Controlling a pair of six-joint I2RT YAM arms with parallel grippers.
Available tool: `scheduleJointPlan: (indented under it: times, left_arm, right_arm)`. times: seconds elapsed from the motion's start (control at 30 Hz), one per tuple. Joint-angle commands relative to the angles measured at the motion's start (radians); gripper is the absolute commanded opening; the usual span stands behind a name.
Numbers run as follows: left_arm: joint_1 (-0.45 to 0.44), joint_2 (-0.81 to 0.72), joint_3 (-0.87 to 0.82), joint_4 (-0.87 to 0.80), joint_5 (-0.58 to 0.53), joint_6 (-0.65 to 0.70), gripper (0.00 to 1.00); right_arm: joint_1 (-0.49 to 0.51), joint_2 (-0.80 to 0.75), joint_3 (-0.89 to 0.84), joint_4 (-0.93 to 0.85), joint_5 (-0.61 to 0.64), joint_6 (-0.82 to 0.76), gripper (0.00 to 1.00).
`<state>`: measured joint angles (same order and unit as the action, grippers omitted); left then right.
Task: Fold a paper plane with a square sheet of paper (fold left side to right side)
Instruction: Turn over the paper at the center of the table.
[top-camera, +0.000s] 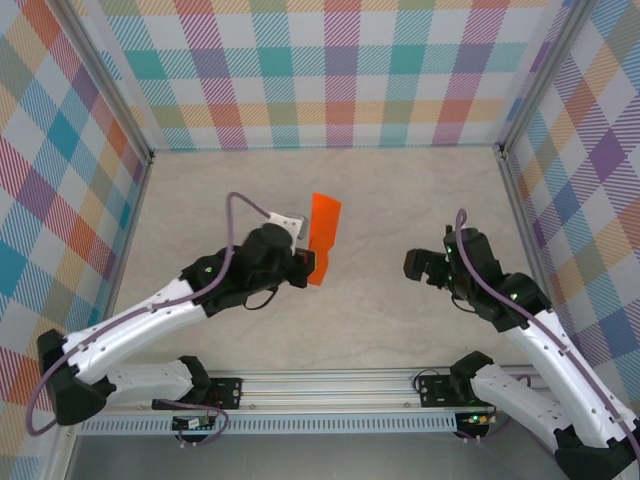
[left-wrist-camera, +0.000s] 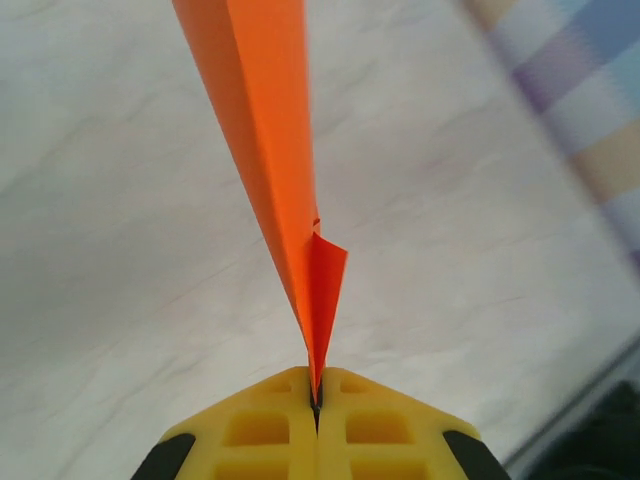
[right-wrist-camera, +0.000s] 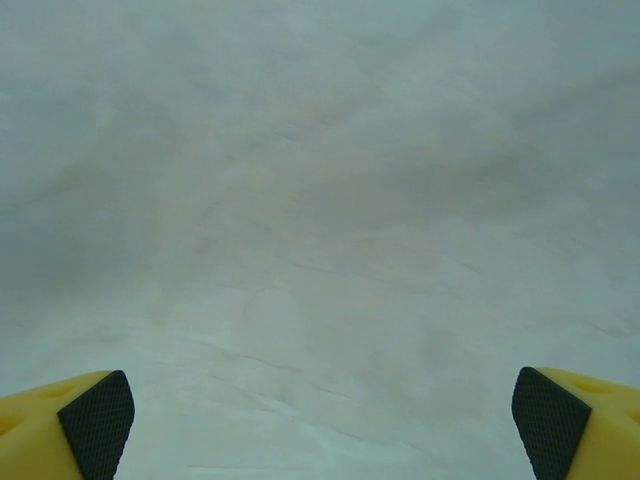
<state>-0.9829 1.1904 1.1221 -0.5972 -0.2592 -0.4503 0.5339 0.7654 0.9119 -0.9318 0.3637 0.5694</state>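
Over the middle of the worktop I am holding the paper plane edge-on. My left gripper is pinching its near tip, jaws pressed fully together. My right gripper is hanging wide apart and empty, toward the right edge. Gripping so little paper, I am risking it slipping free or crumpling.

2 white arms carry black joints, purple cables, yellow fingers.

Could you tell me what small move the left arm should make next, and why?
Probably lower the plane to the table: it looks folded into a narrow dart, the left pincer is shut on its near end, and the right pincer stands open, well clear.
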Motion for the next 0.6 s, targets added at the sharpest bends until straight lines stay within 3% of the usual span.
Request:
scheduleJointPlan:
  times: [0.0, 0.13, 0.3, 0.4, 0.57]
  left_arm:
    - [-0.096, 0.181, 0.133, -0.472, -0.48, -0.128, 0.0]
    - [-0.169, 0.456, 0.299, -0.688, -0.56, -0.333, 0.0]
    - [-0.198, 0.681, 0.443, -0.729, -0.507, -0.491, 0.0]
    - [-0.198, 0.781, 0.519, -0.741, -0.46, -0.559, 0.0]
    - [-0.195, 0.978, 0.695, -0.791, -0.4, -0.553, 0.0]
  right_arm:
    - [-0.001, -0.063, -0.052, -0.108, 0.242, 0.068, 1.0]
    - [-0.003, -0.071, -0.074, -0.148, 0.304, 0.109, 1.0]
    - [-0.003, -0.055, -0.055, -0.215, 0.334, 0.15, 1.0]
    - [-0.003, -0.075, -0.047, -0.244, 0.339, 0.182, 1.0]
    - [-0.002, -0.137, -0.039, -0.261, 0.339, 0.221, 1.0]
